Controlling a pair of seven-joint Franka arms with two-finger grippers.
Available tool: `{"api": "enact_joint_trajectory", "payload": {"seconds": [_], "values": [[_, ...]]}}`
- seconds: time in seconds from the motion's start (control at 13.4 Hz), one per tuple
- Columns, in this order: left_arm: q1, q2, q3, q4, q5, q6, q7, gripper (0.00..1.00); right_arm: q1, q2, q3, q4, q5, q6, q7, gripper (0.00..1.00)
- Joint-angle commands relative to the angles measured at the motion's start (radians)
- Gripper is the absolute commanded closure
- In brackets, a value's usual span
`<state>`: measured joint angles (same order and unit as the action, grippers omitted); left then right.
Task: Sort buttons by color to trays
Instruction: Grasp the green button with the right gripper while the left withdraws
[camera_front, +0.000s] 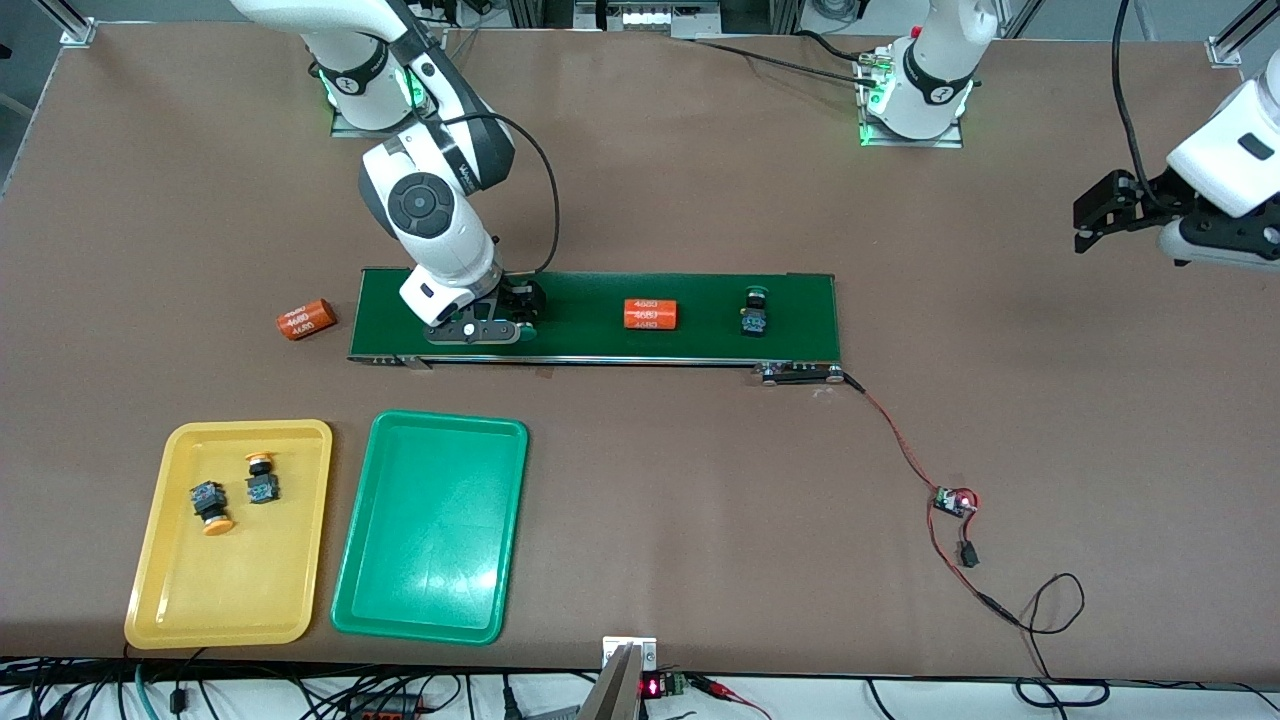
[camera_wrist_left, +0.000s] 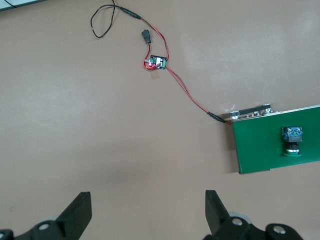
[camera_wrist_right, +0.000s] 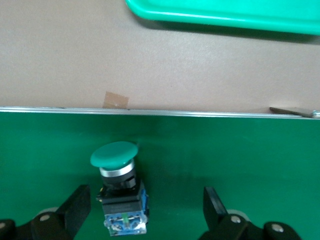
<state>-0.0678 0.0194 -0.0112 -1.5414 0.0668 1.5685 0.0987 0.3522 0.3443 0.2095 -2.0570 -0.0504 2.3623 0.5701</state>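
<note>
Front view, taken across from the right arm's end of the table. Yellow tray (camera_front: 165, 560): holds two yellow-capped buttons, one lying on its side (camera_front: 208, 505), one just beside it with its cap pointing away from the camera (camera_front: 261, 480). They are close but apart. Green tray (camera_front: 430, 590), just beside the yellow one: nothing in it.

Orange cylinder (camera_front: 305, 319) lies on the table (camera_front: 700, 500) off the end of the belt (camera_front: 590, 300). Right gripper (camera_front: 485, 325) is down low over that end of the belt. Right wrist view: jaws wide, a green-capped button (camera_wrist_right: 120, 187) on its side on the belt between the fingers (camera_wrist_right: 75, 207), touching neither.

Second orange cylinder (camera_front: 651, 314) lies mid-belt. Second green-capped button (camera_front: 754, 311) lies near the belt's other end, also seen in the left wrist view (camera_wrist_left: 292, 140).

Left gripper (camera_front: 1100, 215) hangs over bare table at the left arm's end; jaws wide, holding nothing; fingers (camera_wrist_left: 77, 212) apart over brown surface.
</note>
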Motion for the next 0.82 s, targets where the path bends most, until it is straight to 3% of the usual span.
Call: {"api": "enact_joint_trajectory", "payload": {"seconds": [0.0,0.15,0.22,0.37,0.52,0.6,0.75], "values": [[-0.010,0.008,0.013,0.038,-0.012,-0.007,0.004,0.00,0.008,0.011,0.004,-0.011,-0.019,0.018,0.024,0.00],[-0.010,0.008,0.014,0.038,-0.010,-0.015,0.004,0.00,0.008,0.021,0.004,-0.023,-0.019,0.038,0.020,0.05],[-0.010,0.010,0.014,0.038,-0.012,-0.015,0.006,0.00,0.007,0.022,0.004,-0.037,-0.019,0.055,0.014,0.18],[-0.009,0.010,0.014,0.038,-0.016,-0.015,0.006,0.00,0.004,0.022,0.004,-0.043,-0.019,0.060,0.007,0.56],[-0.010,0.010,0.013,0.035,-0.016,-0.015,0.004,0.00,-0.001,0.022,0.004,-0.043,-0.019,0.057,0.004,0.86],[-0.010,0.010,0.011,0.035,-0.016,-0.016,0.004,0.00,-0.004,0.022,0.004,-0.040,-0.019,0.052,0.005,0.93],[-0.009,0.011,0.011,0.035,-0.016,-0.015,0.004,0.00,-0.013,0.009,-0.001,-0.019,-0.016,0.034,-0.009,0.93]]}}
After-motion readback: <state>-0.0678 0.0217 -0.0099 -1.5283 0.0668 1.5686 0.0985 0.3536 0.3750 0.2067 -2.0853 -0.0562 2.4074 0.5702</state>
